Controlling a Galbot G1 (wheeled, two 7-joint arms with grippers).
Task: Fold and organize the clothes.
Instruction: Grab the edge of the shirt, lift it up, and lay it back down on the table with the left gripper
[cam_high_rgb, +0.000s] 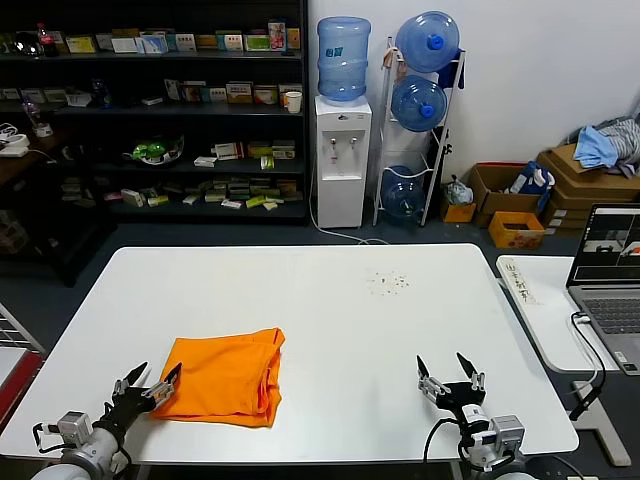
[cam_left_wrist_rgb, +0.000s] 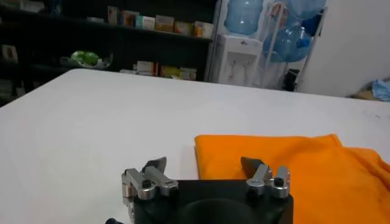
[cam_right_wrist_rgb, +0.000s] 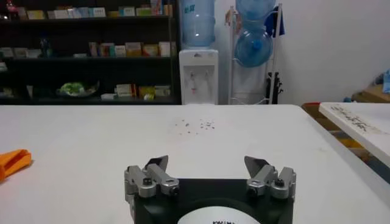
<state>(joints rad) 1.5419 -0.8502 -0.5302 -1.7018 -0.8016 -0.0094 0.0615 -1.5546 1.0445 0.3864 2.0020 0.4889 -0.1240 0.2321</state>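
Note:
The bright orange T-shirt (cam_high_rgb: 222, 378) lies folded into a compact rectangle on the white table (cam_high_rgb: 330, 300), front left. It also shows in the left wrist view (cam_left_wrist_rgb: 286, 164) and as a small corner in the right wrist view (cam_right_wrist_rgb: 13, 162). My left gripper (cam_high_rgb: 147, 383) is open at the shirt's near left corner, one finger over the fabric, holding nothing. In its own view the gripper (cam_left_wrist_rgb: 204, 164) straddles the shirt's corner. My right gripper (cam_high_rgb: 450, 373) is open and empty over bare table at the front right, well apart from the shirt; it also shows in its own view (cam_right_wrist_rgb: 206, 163).
A few dark specks (cam_high_rgb: 388, 283) lie on the far right of the table. A second white table with a laptop (cam_high_rgb: 610, 270) stands to the right. Shelves, a water dispenser (cam_high_rgb: 342, 150) and cardboard boxes (cam_high_rgb: 580, 185) with blue-grey cloth stand beyond.

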